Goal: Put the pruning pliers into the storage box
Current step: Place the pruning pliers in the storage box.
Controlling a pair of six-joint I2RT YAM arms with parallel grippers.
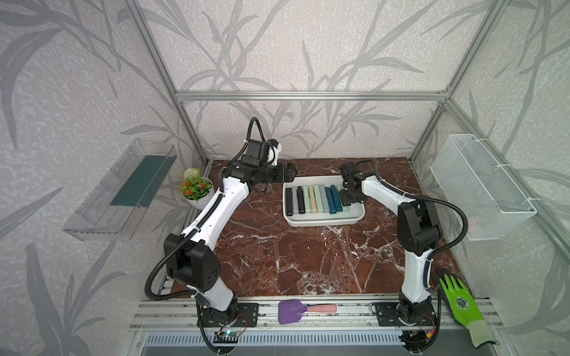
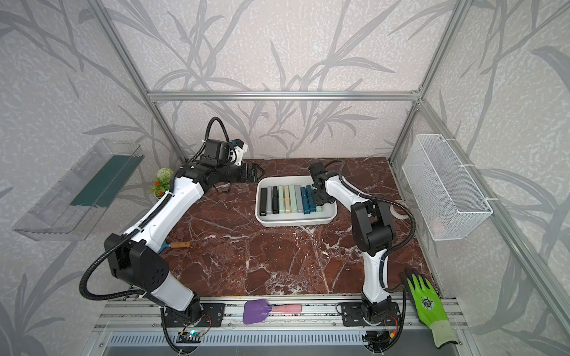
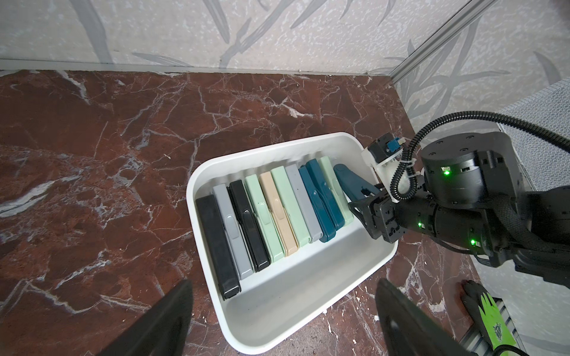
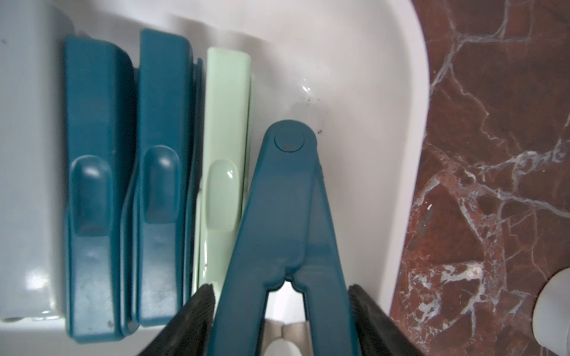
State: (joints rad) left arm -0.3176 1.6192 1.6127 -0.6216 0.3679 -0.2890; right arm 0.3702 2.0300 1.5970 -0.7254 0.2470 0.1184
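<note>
While they lie in the storage box (image 4: 370, 77), right claw (image 4: 280, 289) opens around splayed teal pliers (image 4: 287, 200).

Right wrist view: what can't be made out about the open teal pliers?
Right wrist view, open teal pliers: handle ends cut off by the bottom edge.
Same view: whether the right gripper grips them; fingers mostly out of frame.
Both top views: that gripper covers them.

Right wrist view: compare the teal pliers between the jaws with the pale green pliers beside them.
The teal pliers' handles splay in a V; the pale green pliers are closed. The teal pliers sit between the right gripper's jaws; the pale green pliers lie outside them. Both are inside the storage box.
</note>
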